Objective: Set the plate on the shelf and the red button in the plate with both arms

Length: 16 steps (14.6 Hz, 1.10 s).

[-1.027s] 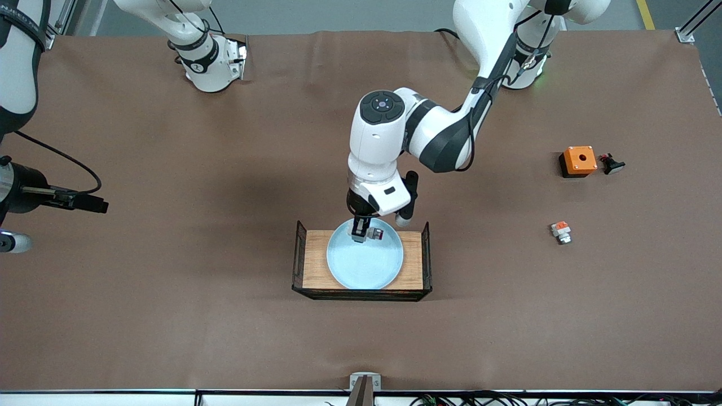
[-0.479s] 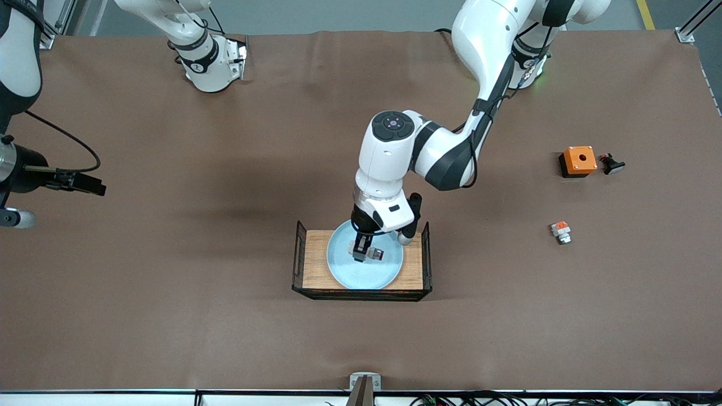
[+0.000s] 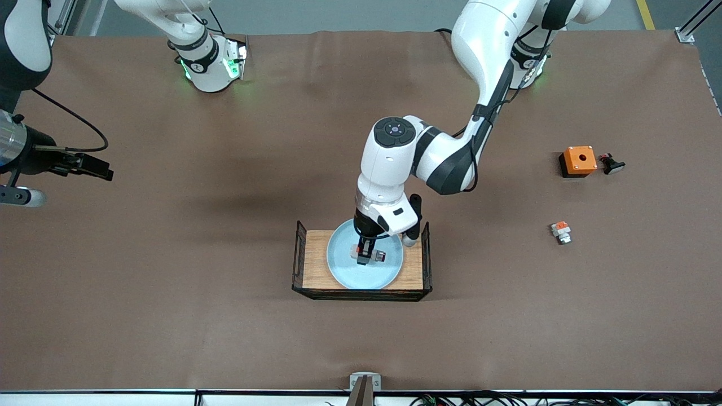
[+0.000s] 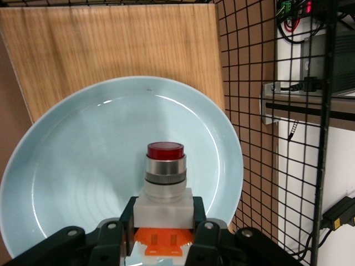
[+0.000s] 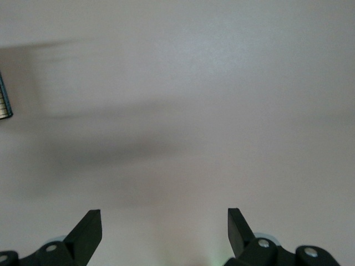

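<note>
Left gripper (image 3: 365,252) is over the plate (image 3: 345,270), fingers (image 4: 202,235) pinching the red button (image 4: 165,180) by its white block (orange block sits between the fingertips, dark red tip points away from the wrist). From the left wrist view I can't tell if the button touches the plate surface.

Plate sits on a wooden tray (image 3: 313,258) with black mesh end walls, at the middle of the table (image 3: 225,327), toward the edge nearest the front camera. Plate fills most of the tray's width between its long edges.

Right gripper (image 5: 164,230) hangs over bare table at the right arm's end, fingers spread wide, nothing between them. That arm is moving toward the back of the table.

Other parts, all toward the left arm's end of the table:
- orange box (image 3: 579,160) with a hole in its top
- small black part (image 3: 612,164) just beside the box, on the side toward the table's end edge
- orange-and-white part (image 3: 561,232), nearer the front camera than the box, well apart from it
</note>
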{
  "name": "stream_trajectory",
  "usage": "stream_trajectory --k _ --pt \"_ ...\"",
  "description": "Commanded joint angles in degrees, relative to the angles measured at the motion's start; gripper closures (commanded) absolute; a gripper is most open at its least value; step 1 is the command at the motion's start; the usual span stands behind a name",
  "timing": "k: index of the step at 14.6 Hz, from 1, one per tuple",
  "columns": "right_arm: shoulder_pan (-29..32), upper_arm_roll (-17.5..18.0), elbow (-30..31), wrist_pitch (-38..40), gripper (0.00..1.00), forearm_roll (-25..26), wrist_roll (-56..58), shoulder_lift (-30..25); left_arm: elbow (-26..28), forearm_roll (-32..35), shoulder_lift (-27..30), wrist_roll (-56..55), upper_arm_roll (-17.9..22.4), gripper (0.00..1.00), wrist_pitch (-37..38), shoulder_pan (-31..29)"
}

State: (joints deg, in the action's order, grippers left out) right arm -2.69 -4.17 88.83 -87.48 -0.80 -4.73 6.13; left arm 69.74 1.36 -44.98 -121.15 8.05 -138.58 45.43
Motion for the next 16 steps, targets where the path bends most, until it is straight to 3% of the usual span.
stream_trajectory --k 1,4,6,7,8,16 --pt "0.05 0.04 -3.57 2.58 0.0 0.53 0.16 -0.68 -1.63 -0.83 -1.51 -1.1 0.38 0.78 -0.38 0.18" --pt "-0.03 0.12 -4.36 8.69 0.0 0.18 -0.27 -0.77 -1.45 -0.74 -1.51 -1.01 0.47 0.71 -0.38 0.18" --pt "-0.21 0.21 -4.19 10.22 0.0 0.27 -0.36 -2.25 -1.36 -0.74 -1.07 -0.58 0.47 0.36 -0.38 0.01" --pt "-0.13 0.13 -3.84 10.23 0.0 0.27 -0.36 -2.96 -1.36 -0.74 -0.81 -0.57 0.56 0.12 -0.12 0.01" --pt "0.05 0.04 -3.23 9.96 0.0 0.27 -0.36 -4.18 -1.36 -0.74 -0.37 -0.66 0.65 0.0 0.41 0.01" --pt "1.37 -0.05 -2.26 10.84 0.0 -0.26 -0.36 -7.01 -1.19 -0.74 9.29 3.89 0.56 0.0 14.01 -2.54"
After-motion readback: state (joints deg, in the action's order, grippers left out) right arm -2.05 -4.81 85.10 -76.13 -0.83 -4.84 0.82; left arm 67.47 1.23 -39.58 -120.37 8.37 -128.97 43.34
